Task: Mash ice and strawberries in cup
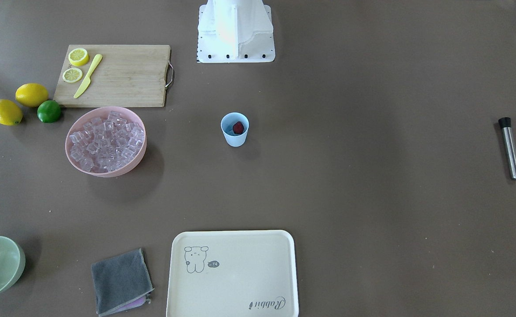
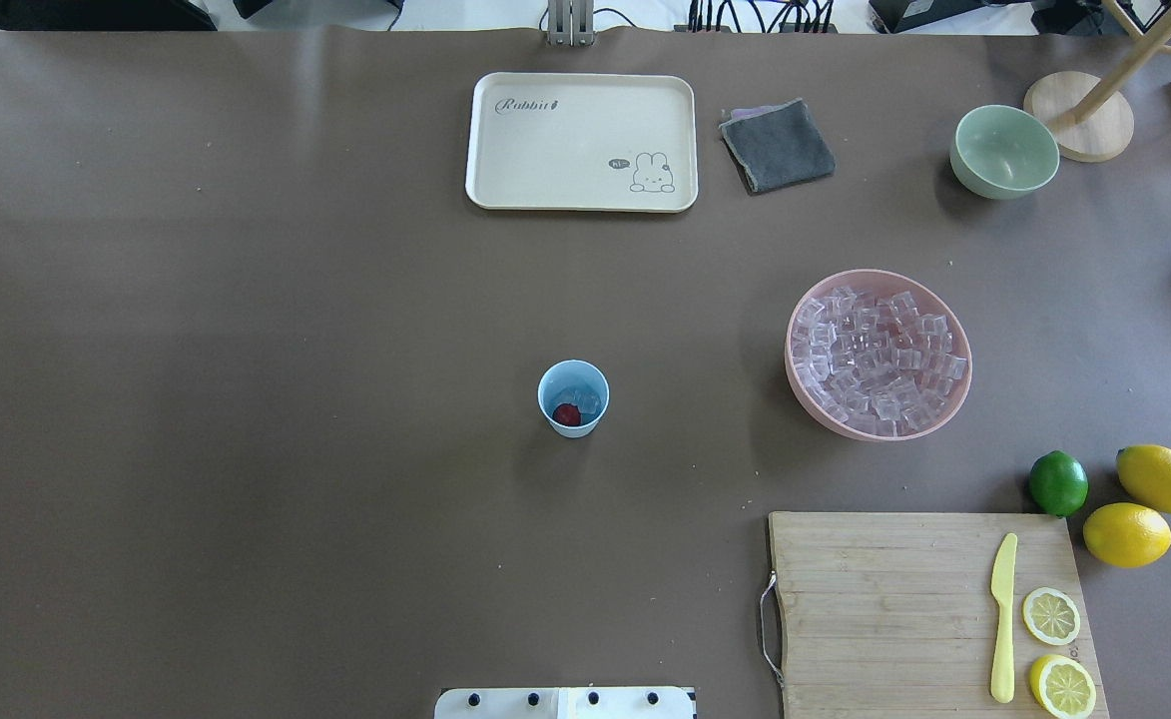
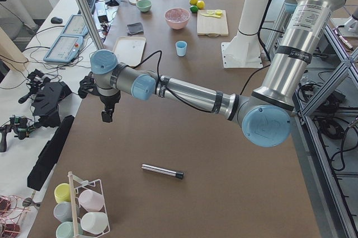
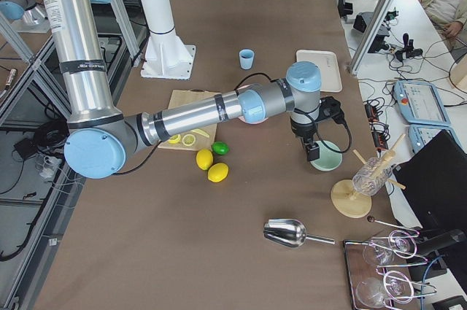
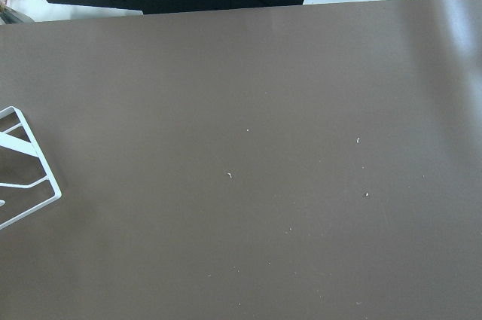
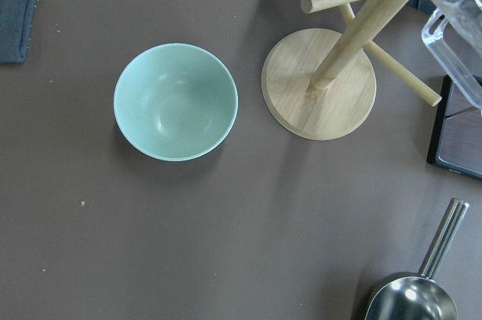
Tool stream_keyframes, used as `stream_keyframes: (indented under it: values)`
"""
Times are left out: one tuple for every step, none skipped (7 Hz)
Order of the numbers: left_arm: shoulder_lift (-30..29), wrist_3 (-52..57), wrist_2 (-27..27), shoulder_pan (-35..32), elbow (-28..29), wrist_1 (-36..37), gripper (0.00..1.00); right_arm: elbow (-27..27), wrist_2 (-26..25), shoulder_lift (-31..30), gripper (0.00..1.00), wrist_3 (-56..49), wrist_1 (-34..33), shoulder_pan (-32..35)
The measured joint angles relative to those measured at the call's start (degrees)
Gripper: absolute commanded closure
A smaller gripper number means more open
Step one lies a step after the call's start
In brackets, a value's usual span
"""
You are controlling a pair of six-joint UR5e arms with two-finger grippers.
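The table (image 2: 246, 399) is wide, and both arms wait at its ends, well apart from the work. The left arm (image 3: 190, 95) hangs its left claw (image 3: 106, 116) over bare table. The right arm (image 4: 197, 114) holds its right claw (image 4: 312, 151) near the green bowl (image 6: 175, 102). I cannot tell if either claw is apart or together, because only the side cameras show them.

Most of the ice (image 2: 879, 355) is heaped in the pink bowl (image 2: 875, 431). The cup (image 2: 573, 397) stands alone at mid-table. Inside it are the strawberry (image 2: 567, 414) and, I believe, a few cubes.

My worries are these. The metal stick (image 3: 162, 171) is round, so it may roll away under a careless grip. The cup is light and nobody holds it, so a push off its centre could tip it or throw the ice out.
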Motion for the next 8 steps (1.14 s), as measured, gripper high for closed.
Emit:
stream_keyframes:
  values:
    - [0.7,0.2,1.4,0.4,0.1,0.0,0.02,0.5,-0.1,-0.3,0.0,-0.1,-0.1,-0.1]
    - [1.1,0.2,2.6,1.2,0.3,0.0,0.02,0.5,0.0,-0.4,0.0,-0.1,-0.2,-0.1]
    - [1.4,0.1,3.3,1.6,1.1,0.0,0.02,0.3,0.1,-0.4,0.0,-0.1,-0.3,-0.1]
    - [1.5,-0.1,3.7,1.8,2.5,0.0,0.02,0.2,0.1,-0.4,0.0,-0.1,-0.3,-0.2]
    - [1.5,-0.1,3.9,1.9,3.5,-0.1,0.02,0.2,0.0,-0.4,0.0,-0.1,-0.3,-0.2]
    - [1.4,-0.2,4.0,1.9,3.8,-0.2,0.02,0.1,0.0,-0.4,0.0,0.0,-0.3,-0.2]
    - [1.2,-0.1,3.8,1.9,3.9,-0.3,0.02,0.1,0.0,-0.4,0.0,0.0,-0.3,-0.2]
    - [1.1,0.3,3.7,1.9,4.0,-0.6,0.02,0.2,-0.1,-0.3,0.0,0.0,-0.3,-0.2]
